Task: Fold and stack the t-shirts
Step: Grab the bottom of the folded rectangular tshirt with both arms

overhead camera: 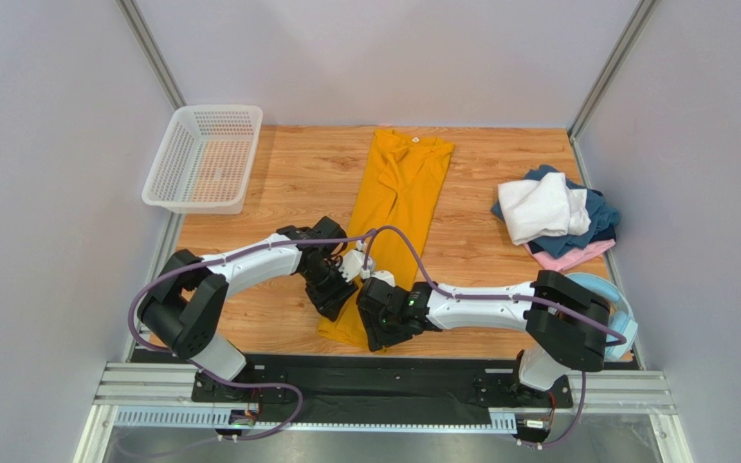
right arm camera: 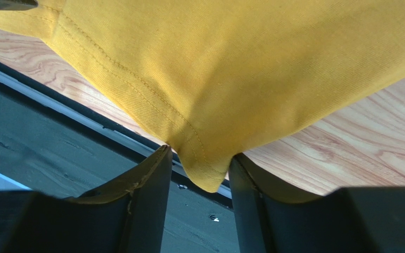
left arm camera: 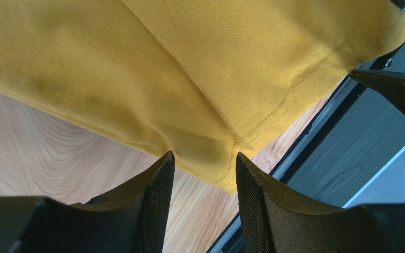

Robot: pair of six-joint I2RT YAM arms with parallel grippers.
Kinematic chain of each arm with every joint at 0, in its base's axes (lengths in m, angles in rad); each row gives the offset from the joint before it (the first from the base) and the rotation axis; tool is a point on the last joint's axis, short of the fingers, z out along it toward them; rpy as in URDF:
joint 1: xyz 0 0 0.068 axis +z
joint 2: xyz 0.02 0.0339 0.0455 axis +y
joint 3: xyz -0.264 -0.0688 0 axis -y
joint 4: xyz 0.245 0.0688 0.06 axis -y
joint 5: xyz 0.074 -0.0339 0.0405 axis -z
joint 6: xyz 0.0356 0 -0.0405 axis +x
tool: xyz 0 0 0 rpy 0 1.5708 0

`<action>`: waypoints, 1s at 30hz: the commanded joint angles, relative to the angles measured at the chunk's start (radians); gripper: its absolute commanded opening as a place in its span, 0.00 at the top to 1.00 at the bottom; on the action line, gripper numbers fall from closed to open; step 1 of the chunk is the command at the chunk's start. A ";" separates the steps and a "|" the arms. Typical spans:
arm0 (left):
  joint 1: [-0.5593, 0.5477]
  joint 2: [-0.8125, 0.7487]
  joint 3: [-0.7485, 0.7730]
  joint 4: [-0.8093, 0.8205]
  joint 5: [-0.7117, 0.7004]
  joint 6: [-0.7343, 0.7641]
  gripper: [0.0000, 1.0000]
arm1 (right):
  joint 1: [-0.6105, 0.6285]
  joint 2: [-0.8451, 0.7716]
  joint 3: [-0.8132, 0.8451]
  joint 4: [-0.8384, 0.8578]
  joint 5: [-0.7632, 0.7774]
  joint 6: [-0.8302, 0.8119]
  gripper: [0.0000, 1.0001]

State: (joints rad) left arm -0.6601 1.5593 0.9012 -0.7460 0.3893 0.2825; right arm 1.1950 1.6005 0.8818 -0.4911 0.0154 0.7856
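Observation:
A mustard-yellow t-shirt (overhead camera: 399, 193) lies folded into a long strip down the middle of the wooden table, collar at the far end. Both grippers are at its near hem. In the left wrist view, my left gripper (left arm camera: 204, 157) stands open, and the hem's left corner of the yellow shirt (left arm camera: 189, 63) reaches in between its fingertips. In the right wrist view, my right gripper (right arm camera: 199, 153) is open around the other hem corner of the shirt (right arm camera: 231, 63), which hangs down between the two fingers. A pile at the right holds a white t-shirt (overhead camera: 539, 204), a dark blue one (overhead camera: 601, 220) and a pink one (overhead camera: 570, 257).
A white mesh basket (overhead camera: 205, 159) sits at the table's far left corner. Light-blue headphones (overhead camera: 620, 307) lie at the near right, behind the right arm. The black base rail (overhead camera: 384, 378) runs along the near edge just below the hem. Grey walls close in both sides.

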 commanded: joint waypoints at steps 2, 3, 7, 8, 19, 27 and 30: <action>-0.004 0.024 -0.002 0.030 0.016 0.035 0.47 | 0.009 0.044 0.016 0.003 0.031 0.021 0.57; -0.004 0.036 -0.001 0.030 0.019 0.038 0.47 | 0.011 0.039 0.013 0.003 0.035 0.026 0.58; -0.006 0.071 0.037 -0.056 -0.004 0.093 0.45 | 0.009 0.032 -0.006 -0.010 0.049 0.026 0.58; 0.000 0.076 0.042 -0.082 -0.015 0.109 0.45 | 0.009 0.032 -0.009 -0.012 0.052 0.026 0.58; 0.030 -0.071 -0.025 -0.187 -0.058 0.211 0.42 | 0.009 0.032 -0.020 -0.003 0.050 0.021 0.59; -0.032 -0.087 -0.087 -0.168 -0.099 0.233 0.43 | 0.009 0.049 -0.007 -0.012 0.044 0.015 0.59; -0.085 -0.096 -0.116 -0.112 -0.130 0.225 0.43 | 0.008 0.053 -0.004 -0.014 0.041 0.017 0.59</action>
State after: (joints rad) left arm -0.6453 1.4826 0.8455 -0.8242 0.2935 0.4137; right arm 1.2171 1.6112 0.8886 -0.5274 -0.0082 0.7918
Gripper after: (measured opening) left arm 0.571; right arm 0.411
